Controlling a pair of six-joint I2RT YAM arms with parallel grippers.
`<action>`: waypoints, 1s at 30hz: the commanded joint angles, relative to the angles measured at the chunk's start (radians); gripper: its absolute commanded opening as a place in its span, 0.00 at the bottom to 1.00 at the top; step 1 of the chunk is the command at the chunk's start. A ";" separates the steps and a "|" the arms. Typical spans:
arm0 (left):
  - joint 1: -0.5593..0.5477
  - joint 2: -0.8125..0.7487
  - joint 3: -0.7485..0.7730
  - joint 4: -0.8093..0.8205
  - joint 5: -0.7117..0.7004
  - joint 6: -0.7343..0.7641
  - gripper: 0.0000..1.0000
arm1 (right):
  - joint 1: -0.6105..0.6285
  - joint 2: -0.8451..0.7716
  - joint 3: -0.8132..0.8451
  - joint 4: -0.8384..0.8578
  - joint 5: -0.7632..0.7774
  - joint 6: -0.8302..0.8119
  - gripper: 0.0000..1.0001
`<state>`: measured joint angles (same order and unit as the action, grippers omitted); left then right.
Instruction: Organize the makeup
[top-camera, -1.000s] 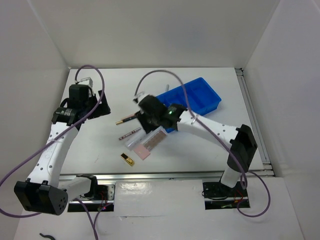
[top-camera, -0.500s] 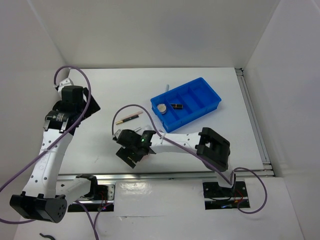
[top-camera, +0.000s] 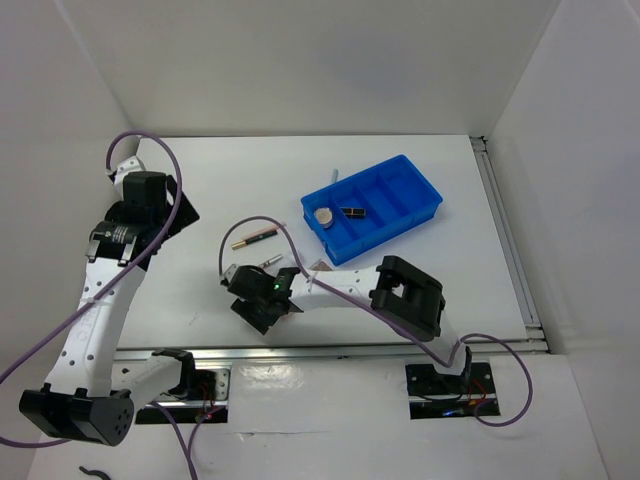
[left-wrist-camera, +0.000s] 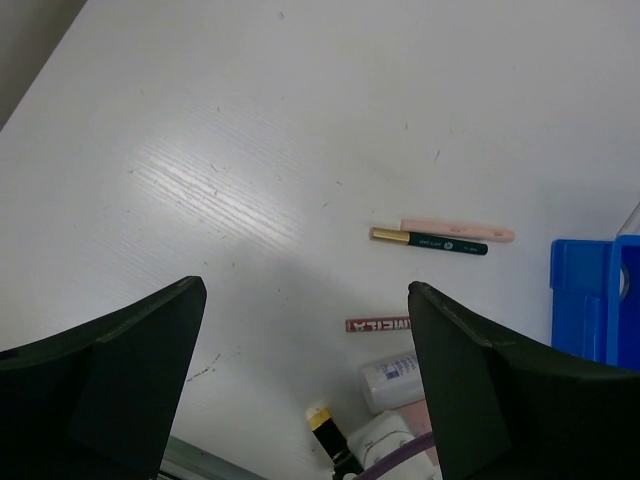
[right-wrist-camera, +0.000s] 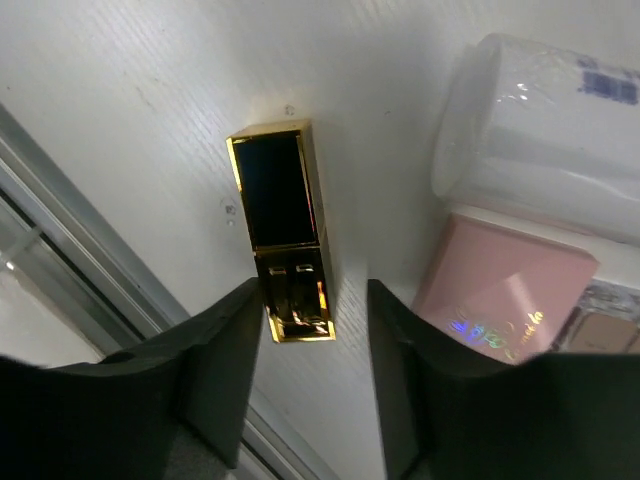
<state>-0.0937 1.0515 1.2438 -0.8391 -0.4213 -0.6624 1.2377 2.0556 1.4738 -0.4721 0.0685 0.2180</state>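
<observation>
Top external: blue tray (top-camera: 395, 232) holds compact (top-camera: 323, 215), lipstick (top-camera: 351, 212); left hand (left-wrist-camera: 305, 290), right hand (right-wrist-camera: 315, 300) released.

White arms (top-camera: 340, 290), black joints, purple cables (top-camera: 135, 134)

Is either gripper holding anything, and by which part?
Nothing is held. The right gripper straddles the gold end of the lipstick with a gap showing; the left gripper hangs open and empty.

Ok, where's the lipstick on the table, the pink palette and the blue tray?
lipstick (right-wrist-camera: 283, 235), right wrist view, middle of its black-and-gold case.
pink palette (right-wrist-camera: 505, 290), right wrist view, middle of its lid.
blue tray (top-camera: 408, 188), top view, floor of an empty compartment.
</observation>
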 joint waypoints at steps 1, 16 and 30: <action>-0.001 -0.013 0.036 -0.009 -0.024 -0.006 0.97 | 0.017 0.032 0.057 0.047 -0.003 0.004 0.51; -0.001 -0.004 0.054 0.001 -0.024 0.003 0.97 | 0.005 -0.243 0.027 -0.075 0.172 0.004 0.26; -0.001 0.033 0.063 0.061 0.118 0.098 0.97 | -0.579 -0.372 0.006 -0.119 0.241 -0.014 0.27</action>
<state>-0.0937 1.0863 1.2701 -0.8242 -0.3500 -0.5999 0.7044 1.6138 1.4315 -0.5877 0.3046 0.2253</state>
